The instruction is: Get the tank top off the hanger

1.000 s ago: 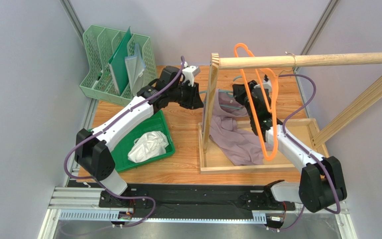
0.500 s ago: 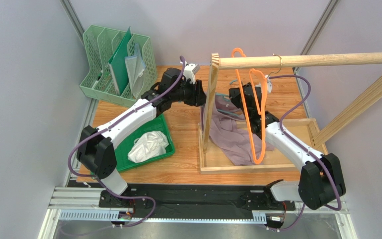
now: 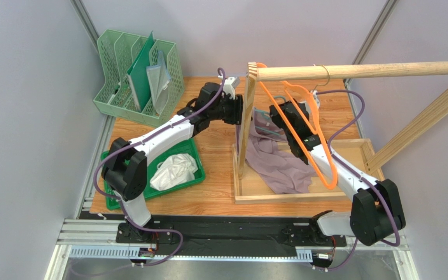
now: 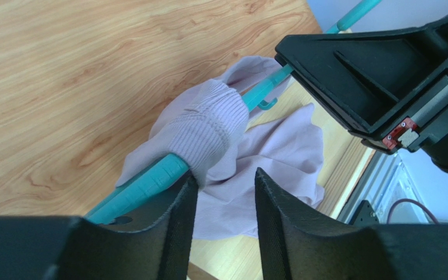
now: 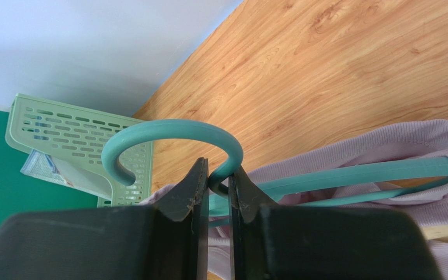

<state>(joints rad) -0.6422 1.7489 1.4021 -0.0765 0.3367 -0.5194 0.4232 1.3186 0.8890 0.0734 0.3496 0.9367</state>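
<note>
A lilac tank top hangs from a teal hanger and trails onto the wooden rack's base. My right gripper is shut on the neck just under the teal hanger's hook, with the tank top draped over the hanger's arm. In the left wrist view a ribbed strap of the tank top wraps the end of the teal hanger. My left gripper is open right below that strap, one finger against the hanger end, fabric showing beyond the gap.
An orange hanger hangs from the wooden rail in front of my right arm. The rack's upright post stands beside my left gripper. A green file organizer is at the back left, and a green tray holds a white cloth.
My left arm has reached right toward the post and its jaws have widened. The orange hanger has swung along the rail. The right gripper keeps its hold.
</note>
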